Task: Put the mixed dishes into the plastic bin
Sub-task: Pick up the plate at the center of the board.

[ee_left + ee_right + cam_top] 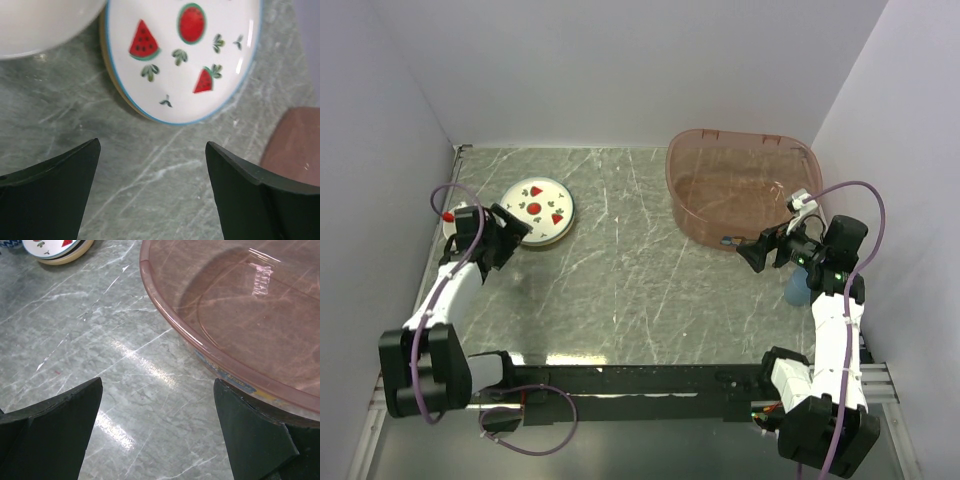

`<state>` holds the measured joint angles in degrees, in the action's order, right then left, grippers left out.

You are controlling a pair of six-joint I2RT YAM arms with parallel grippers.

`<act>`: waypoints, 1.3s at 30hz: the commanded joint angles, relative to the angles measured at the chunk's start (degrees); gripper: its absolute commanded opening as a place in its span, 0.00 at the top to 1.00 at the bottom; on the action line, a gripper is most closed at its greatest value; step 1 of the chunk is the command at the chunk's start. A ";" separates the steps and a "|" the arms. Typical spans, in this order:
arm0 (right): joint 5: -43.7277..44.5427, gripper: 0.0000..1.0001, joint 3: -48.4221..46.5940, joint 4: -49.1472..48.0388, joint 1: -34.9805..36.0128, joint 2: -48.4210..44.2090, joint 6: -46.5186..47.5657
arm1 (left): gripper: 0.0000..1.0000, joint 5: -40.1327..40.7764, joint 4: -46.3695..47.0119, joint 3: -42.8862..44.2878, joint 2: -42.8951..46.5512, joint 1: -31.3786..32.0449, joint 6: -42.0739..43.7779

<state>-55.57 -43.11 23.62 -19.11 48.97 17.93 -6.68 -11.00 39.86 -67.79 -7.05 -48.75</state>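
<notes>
A white plate [538,208] with red watermelon shapes lies at the back left on a yellowish plate whose rim [114,87] shows beneath it. My left gripper [516,236] stands open just short of the white plate [185,55], nothing between its fingers [60,185]. A pale bowl [448,222] sits left of it, partly hidden by the arm. The pinkish plastic bin [745,190] stands at the back right with nothing inside. My right gripper [756,256] is open beside the bin's front rim [165,305]. A light blue cup [796,291] stands under the right arm.
White walls close in the grey marbled table [640,290] on the left, back and right. The pale bowl [40,25] nearly touches the white plate in the left wrist view. A label [225,372] shows on the bin's front wall.
</notes>
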 commanded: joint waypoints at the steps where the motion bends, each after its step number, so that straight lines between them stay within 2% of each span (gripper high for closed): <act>1: 0.29 0.00 -1.89 -1.03 0.39 -0.11 0.79 | 0.11 4.47 2.13 3.91 -2.69 -0.33 1.46; 6: 0.11 0.00 -2.24 -1.03 0.48 0.86 0.52 | 0.21 6.50 3.09 4.88 -6.65 -0.25 2.70; 7: 0.20 0.00 -2.24 -0.94 0.57 1.12 0.52 | 0.27 6.50 3.36 5.32 -7.26 -0.16 2.87; 10: 0.46 0.00 -2.24 -0.85 0.48 1.04 0.52 | 0.35 8.24 4.15 6.63 -9.37 0.02 3.31; 14: 0.73 0.00 -2.24 -0.77 0.57 0.95 0.52 | 0.41 10.98 3.45 9.09 -12.53 0.81 4.01; 24: 0.90 0.00 -2.50 -0.41 0.66 0.95 0.87 | 0.50 18.36 2.04 14.19 -17.99 4.32 5.42; 39: 1.52 0.00 -2.85 -0.24 0.74 1.13 0.96 | 0.50 23.99 0.73 12.61 -17.90 6.61 4.55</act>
<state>-54.46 -43.18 23.68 -18.87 50.22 17.93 14.09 -10.61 52.31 -86.39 -0.67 -43.79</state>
